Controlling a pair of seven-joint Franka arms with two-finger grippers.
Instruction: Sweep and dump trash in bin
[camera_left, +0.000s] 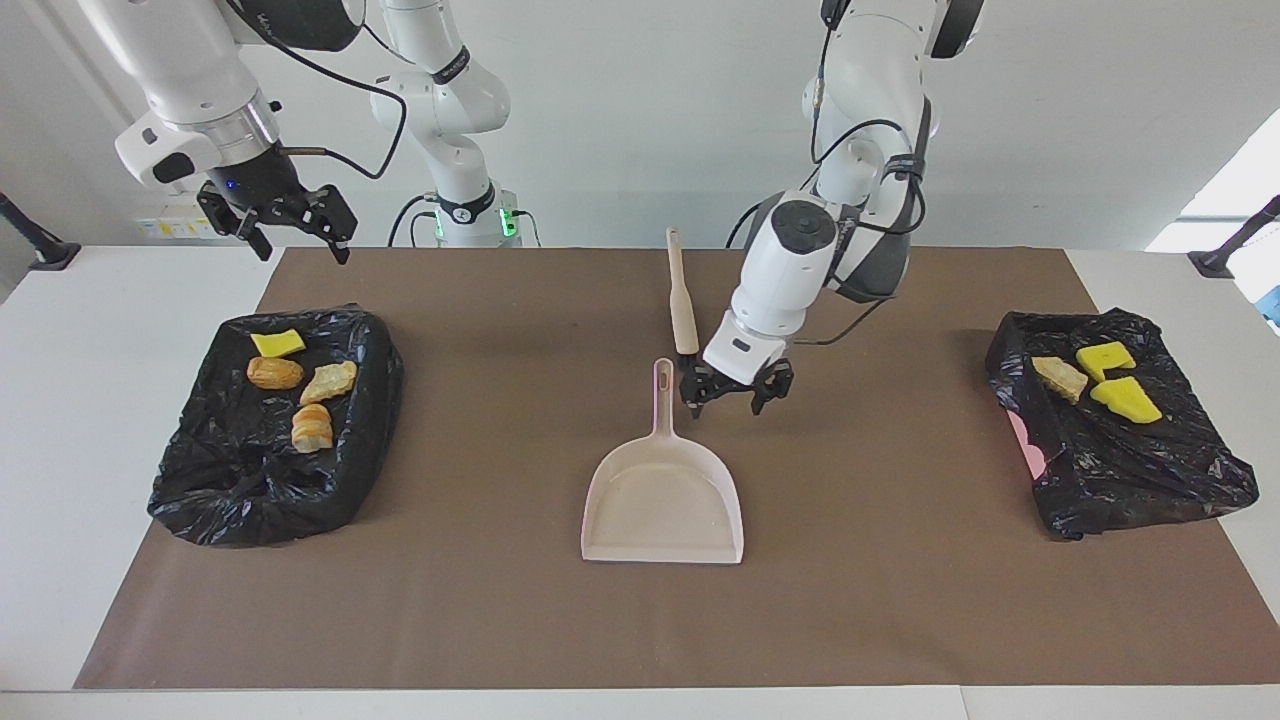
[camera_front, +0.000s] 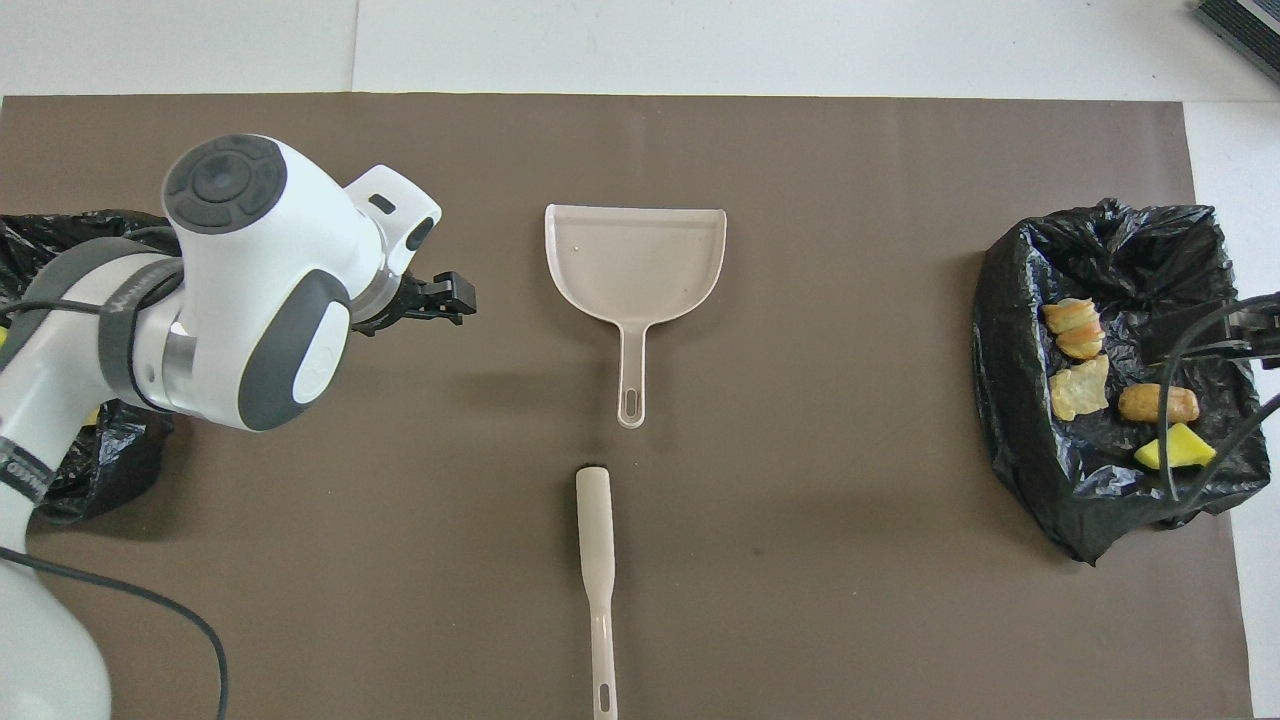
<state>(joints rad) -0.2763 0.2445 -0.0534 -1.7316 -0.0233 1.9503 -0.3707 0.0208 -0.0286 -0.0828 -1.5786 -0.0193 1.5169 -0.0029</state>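
Two black-bagged bins: one (camera_left: 270, 440) at right arm's end of table, one (camera_left: 1120, 430) at left arm's end. Seven trash scraps: four in first bin (camera_left: 300, 385), three in second (camera_left: 1100, 375). Three yellow, four tan-brown. One dustpan (camera_left: 662, 500). One brush (camera_left: 682, 300). Two grippers.

Glossy crinkled bin liner (camera_left: 260, 470), smooth plastic dustpan (camera_left: 662, 500)

Table (camera_left: 140, 300): brown mat (camera_left: 500, 620) carrying dustpan (camera_left: 662, 500), brush (camera_left: 682, 300), two bins (camera_left: 270, 460).

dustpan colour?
Pale pink dustpan, lying empty mid-mat; clearest in the facing view.
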